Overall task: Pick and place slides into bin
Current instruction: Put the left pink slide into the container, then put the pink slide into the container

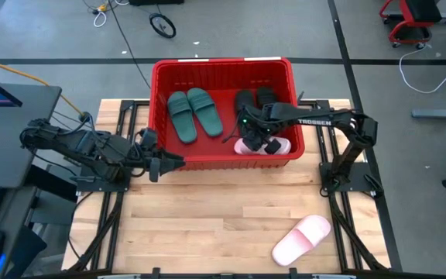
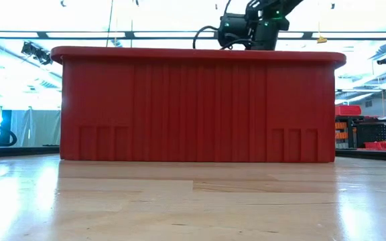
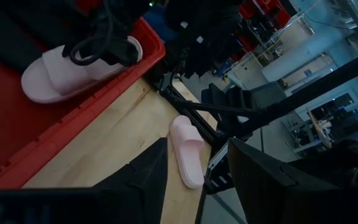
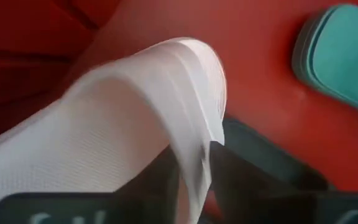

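High view: we count five slides inside the bin (image 1: pixel 159 77); right gripper (image 1: pixel 256 141) grasps one pink slide (image 1: pixel 248 146); last pink slide (image 1: pixel 302 238) outside it.

High view: straight down over the whole table (image 1: pixel 207 225), both arms and the bin (image 1: pixel 223 74).
Low view: table height, level, facing the bin's (image 2: pixel 196 107) near wall close up; room behind.
Left wrist view: from beside the bin, facing across its corner (image 3: pixel 148 46) to the pink slide (image 3: pixel 188 149) on the table.
Right wrist view: inside the bin, very near a pink slide (image 4: pixel 123 130).
Shared: bin in all four.
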### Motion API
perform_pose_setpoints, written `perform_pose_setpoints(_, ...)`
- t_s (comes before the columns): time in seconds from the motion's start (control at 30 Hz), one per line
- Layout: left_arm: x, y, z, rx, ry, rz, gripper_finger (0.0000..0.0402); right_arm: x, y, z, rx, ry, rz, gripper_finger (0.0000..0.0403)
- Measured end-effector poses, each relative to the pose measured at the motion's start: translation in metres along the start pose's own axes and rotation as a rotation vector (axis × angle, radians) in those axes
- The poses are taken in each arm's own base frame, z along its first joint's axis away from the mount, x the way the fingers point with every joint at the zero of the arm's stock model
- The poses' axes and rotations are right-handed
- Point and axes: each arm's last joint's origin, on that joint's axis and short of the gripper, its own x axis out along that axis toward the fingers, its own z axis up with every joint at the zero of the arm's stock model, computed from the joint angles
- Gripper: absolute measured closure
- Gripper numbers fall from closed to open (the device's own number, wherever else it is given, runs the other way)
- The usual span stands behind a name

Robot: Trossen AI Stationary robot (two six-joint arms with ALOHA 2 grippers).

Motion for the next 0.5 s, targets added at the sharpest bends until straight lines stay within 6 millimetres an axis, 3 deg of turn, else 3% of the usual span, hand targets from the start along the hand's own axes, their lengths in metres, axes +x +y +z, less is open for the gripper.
perform_pose_setpoints(0.23, 0.000, 0.001, 0.001, -0.018, -0.007, 0.004, 0.0228, 0.003, 0.003, 0.001, 0.011, 0.050, -0.020, 0.0245)
perform_pose_setpoints(0.5, 0.001, 0.002, 0.003, -0.041, -0.020, 0.013, 0.0228, -0.034, -0.014, 0.025, -0.017, 0.048, -0.200, 0.0216)
